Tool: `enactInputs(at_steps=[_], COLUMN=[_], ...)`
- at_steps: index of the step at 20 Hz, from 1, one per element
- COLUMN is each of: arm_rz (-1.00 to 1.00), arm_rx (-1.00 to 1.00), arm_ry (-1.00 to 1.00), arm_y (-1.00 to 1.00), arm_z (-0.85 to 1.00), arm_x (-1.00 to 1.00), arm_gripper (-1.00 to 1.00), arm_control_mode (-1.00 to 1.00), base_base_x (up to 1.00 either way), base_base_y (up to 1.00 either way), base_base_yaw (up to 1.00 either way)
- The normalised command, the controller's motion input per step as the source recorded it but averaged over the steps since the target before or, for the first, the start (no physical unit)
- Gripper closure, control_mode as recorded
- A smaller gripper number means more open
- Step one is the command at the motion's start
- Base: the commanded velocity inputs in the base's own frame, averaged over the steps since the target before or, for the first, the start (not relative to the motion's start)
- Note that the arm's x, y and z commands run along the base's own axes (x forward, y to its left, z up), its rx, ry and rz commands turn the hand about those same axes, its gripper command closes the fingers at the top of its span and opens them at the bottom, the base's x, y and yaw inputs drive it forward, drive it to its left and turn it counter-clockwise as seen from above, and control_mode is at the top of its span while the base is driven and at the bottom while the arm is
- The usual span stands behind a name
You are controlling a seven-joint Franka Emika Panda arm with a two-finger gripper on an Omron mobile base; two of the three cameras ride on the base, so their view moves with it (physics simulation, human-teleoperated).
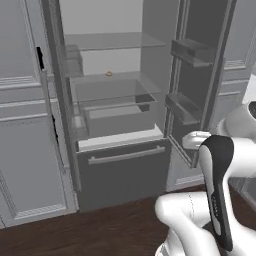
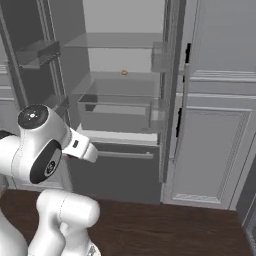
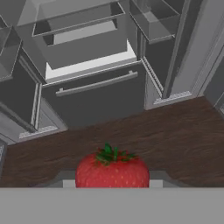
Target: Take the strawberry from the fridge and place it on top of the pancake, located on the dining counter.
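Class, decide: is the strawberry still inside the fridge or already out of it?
Out. In the hand view the strawberry sits at the claw, above the wooden floor, outside the open fridge.

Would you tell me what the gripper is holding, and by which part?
The gripper holds the strawberry, its fingers clasping the berry's lower sides; green cap up.

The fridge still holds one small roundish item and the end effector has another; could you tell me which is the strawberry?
The strawberry is the red, green-leafed one between the end effector's fingertips; the tan-orange item sits on a fridge shelf.
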Motion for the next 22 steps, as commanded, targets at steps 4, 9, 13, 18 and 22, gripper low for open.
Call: enactInputs(at_steps=[4, 9, 13, 18, 22], arm_rz=[0.0, 0.0, 0.0, 0.0, 0.0], arm_rx=[0.0, 0.0, 0.0, 0.0, 0.0], arm_ry=[0.0, 0.0, 0.0, 0.0, 0.0], arm_y=[0.0, 0.0, 0.0, 0.0, 0.0], arm_z=[0.0, 0.0, 0.0, 0.0, 0.0], arm_x=[0.0, 0.0, 0.0, 0.0, 0.0], arm_gripper=[1.0, 1.0, 1.0, 1.0, 1.0], arm_control_mode=[1.0, 1.0, 1.0, 1.0, 1.0], base_base_x=[-1.0, -1.0, -1.0, -1.0, -1.0], base_base_y=[0.37, 0.63, 0.76, 0.83, 0.45], base_base_yaw=[0.04, 0.13, 0.17, 0.25, 0.25])
